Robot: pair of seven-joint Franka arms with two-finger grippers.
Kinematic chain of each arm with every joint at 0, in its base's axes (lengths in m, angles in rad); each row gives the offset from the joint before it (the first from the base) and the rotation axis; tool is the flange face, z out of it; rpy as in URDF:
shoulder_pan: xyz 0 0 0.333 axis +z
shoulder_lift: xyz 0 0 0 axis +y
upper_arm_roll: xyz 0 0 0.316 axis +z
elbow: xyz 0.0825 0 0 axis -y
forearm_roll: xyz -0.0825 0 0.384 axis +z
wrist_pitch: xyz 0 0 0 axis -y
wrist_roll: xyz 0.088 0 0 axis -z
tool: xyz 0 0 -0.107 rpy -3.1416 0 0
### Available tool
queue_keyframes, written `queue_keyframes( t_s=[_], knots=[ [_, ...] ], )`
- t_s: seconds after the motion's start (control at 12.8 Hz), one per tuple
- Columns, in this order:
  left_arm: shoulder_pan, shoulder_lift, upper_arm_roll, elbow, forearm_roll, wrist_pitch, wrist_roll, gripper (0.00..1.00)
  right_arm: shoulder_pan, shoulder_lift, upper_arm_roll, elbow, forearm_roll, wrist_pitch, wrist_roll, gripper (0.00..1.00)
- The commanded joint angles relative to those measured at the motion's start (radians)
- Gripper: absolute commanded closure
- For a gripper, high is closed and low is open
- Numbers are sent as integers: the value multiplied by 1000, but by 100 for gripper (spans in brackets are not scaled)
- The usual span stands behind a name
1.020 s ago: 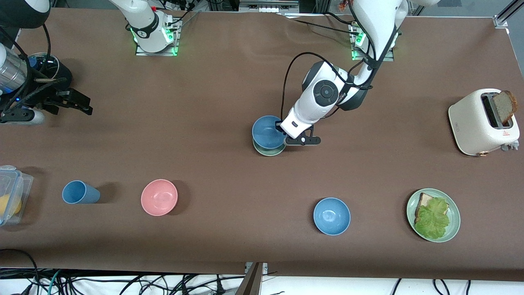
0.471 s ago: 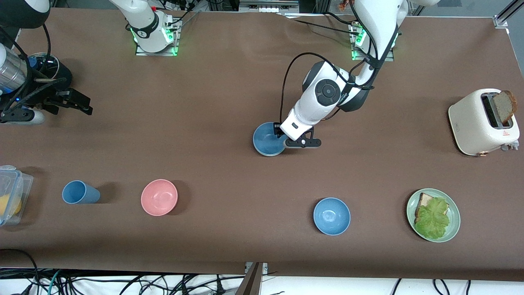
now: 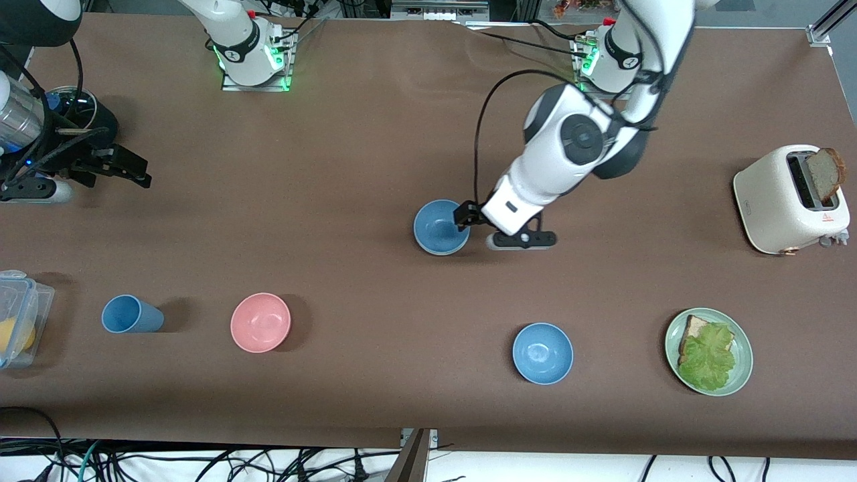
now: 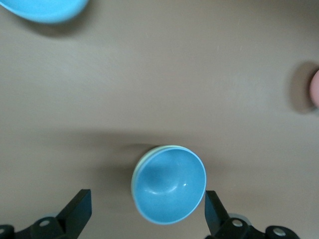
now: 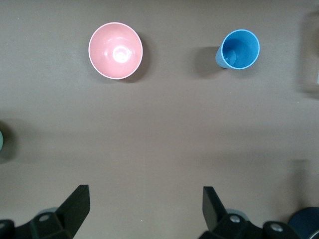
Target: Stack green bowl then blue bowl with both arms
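The blue bowl [image 3: 440, 227] sits nested in the green bowl [image 4: 135, 175], of which only a thin pale rim shows around it in the left wrist view. The stack stands upright near the middle of the table [image 3: 375, 134], closer to the left arm's base than to the right arm's.

The left end effector [image 3: 479, 224] hovers over the table just beside the stack, toward the left arm's end. Its fingers are spread wide and hold nothing; the bowls lie between and ahead of them in the wrist view, untouched. A round bowl offers no long axis to align with.

The right end effector [image 3: 127, 171] waits over the right arm's end of the table, fingers wide and empty.

The stacking appears complete. The brown surface around the stack is flat, with the pink bowl [image 3: 260, 322] and the brighter blue bowl [image 3: 542, 353] well apart, nearer the front camera.
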Motion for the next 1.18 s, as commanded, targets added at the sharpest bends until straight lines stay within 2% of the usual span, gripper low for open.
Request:
queue_keyframes(
  t_s=[0.0, 0.24, 0.39, 0.55, 0.71, 0.86, 1.1],
  knots=[
    [101, -103, -9, 49, 135, -169, -14, 0, -15, -2, 13, 8, -11, -14, 4, 0],
    [229, -198, -10, 78, 177, -350, -11, 0, -15, -2, 14, 8, -11, -14, 4, 0],
    [326, -203, -7, 143, 178, -492, 135, 0, -15, -2, 14, 9, -11, -14, 6, 0],
    [427, -211, -7, 171, 177, -577, 248, 0, -15, -2, 14, 9, -11, -14, 6, 0],
    [464, -217, -9, 169, 181, -614, 262, 0, -13, -2, 14, 11, -11, -12, 6, 0],
    [469, -217, -13, 168, 262, -637, 317, 0, -13, -2, 14, 11, -11, -12, 7, 0],
    [486, -200, -9, 169, 258, -633, 389, 0, -13, -2, 14, 11, -9, -12, 7, 0]
  ],
)
